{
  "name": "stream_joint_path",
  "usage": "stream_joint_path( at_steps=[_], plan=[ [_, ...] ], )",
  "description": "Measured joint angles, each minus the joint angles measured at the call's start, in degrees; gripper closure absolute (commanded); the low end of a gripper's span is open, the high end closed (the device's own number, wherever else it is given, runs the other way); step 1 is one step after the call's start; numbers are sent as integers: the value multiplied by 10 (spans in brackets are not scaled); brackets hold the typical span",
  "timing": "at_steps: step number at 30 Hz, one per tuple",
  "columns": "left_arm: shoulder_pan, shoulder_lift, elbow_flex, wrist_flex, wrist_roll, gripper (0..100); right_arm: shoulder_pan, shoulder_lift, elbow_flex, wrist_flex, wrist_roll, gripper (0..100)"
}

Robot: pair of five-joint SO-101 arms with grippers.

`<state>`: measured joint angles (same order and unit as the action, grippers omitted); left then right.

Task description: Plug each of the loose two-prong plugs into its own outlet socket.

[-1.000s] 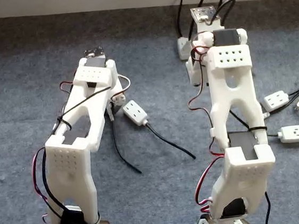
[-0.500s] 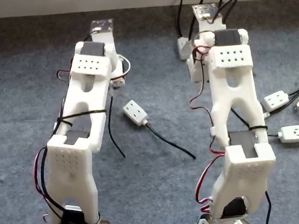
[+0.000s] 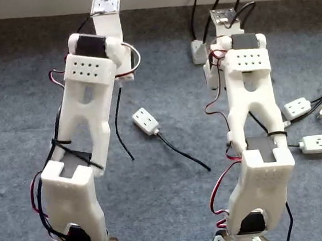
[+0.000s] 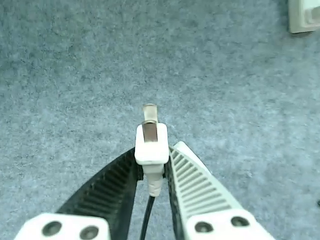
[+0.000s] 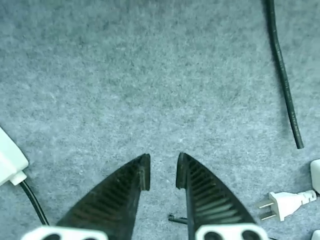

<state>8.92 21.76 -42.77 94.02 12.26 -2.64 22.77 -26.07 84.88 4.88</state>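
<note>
Now the left gripper pinches a white two-prong plug. It has lifted and swung beyond the middle outlet socket, so insertion remains. The right gripper hangs slightly spread, empty. I count perhaps four sockets and two plugs, the second plug lying well right of that socket.

Non-task stuff around me, short list. Grey carpet covers the whole work surface: short fuzzy pile, slightly mottled, lighter and darker flecks. Both my wrist cams look down on the same grey pile, fibres readable up close. Along the far edge the carpet goes to a darker band, then meets a pale wall strip running straight across the back.
</note>
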Motion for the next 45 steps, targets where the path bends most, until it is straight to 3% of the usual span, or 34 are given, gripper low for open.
stream_joint_path(
  at_steps=[8, 11, 15, 22, 27, 32, 39, 41, 45],
  plan=[
    [52, -258, 120, 32, 16, 995, 0, 0, 0, -1, 0, 899],
    [51, -394, 233, -25, 16, 995, 0, 0, 0, -1, 0, 899],
    [49, -579, 462, -202, 16, 995, 0, 0, 0, -1, 0, 899],
    [50, -814, 917, -634, 18, 995, -1, 0, -2, -1, -24, 899],
    [69, -833, 1085, -873, 22, 995, -7, -29, -40, 18, -25, 903],
    [119, -784, 1150, -1029, 22, 995, -57, -107, -69, 63, -26, 904],
    [144, -708, 1153, -1119, 22, 995, -98, -263, -71, 90, -26, 935],
    [143, -703, 1153, -1130, 22, 995, -108, -305, -72, 90, -26, 991],
    [161, -701, 1153, -1137, 22, 995, -144, -364, -72, 90, -26, 991]
  ],
)
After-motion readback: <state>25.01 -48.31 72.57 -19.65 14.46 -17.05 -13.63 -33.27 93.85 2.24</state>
